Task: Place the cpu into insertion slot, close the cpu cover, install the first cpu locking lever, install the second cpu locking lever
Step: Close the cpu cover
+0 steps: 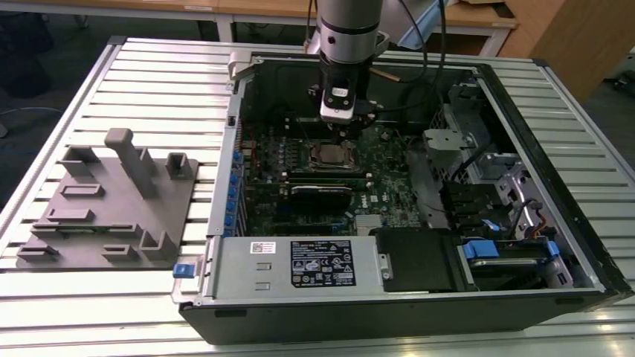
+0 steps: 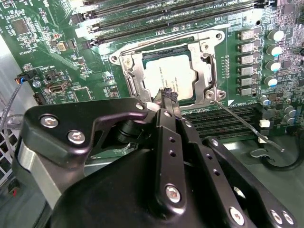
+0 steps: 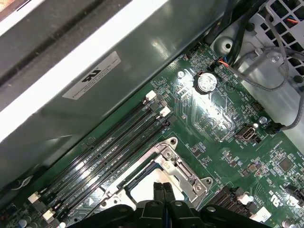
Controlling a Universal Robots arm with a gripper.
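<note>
The cpu (image 2: 164,76), pale silvery-grey, lies flat in the insertion slot (image 2: 124,59) on the green board. Over it the silver cpu cover (image 2: 207,66) is folded down, and the chip shows through its window. One thin wire locking lever (image 2: 242,122) sticks out free from the socket's corner. The other lever (image 2: 161,42) runs along the frame's opposite edge. My gripper (image 2: 168,95) hangs just above the socket's edge with its black fingers pressed together and nothing between them. In the exterior view the gripper (image 1: 344,128) stands upright over the socket (image 1: 332,156).
Long black memory slots (image 2: 156,14) flank the socket. A coin battery (image 3: 206,81) and cables (image 3: 266,71) lie nearby. The case holds a power supply (image 1: 297,264) and a drive cage (image 1: 476,163). A grey fixture (image 1: 109,208) sits at the exterior view's left.
</note>
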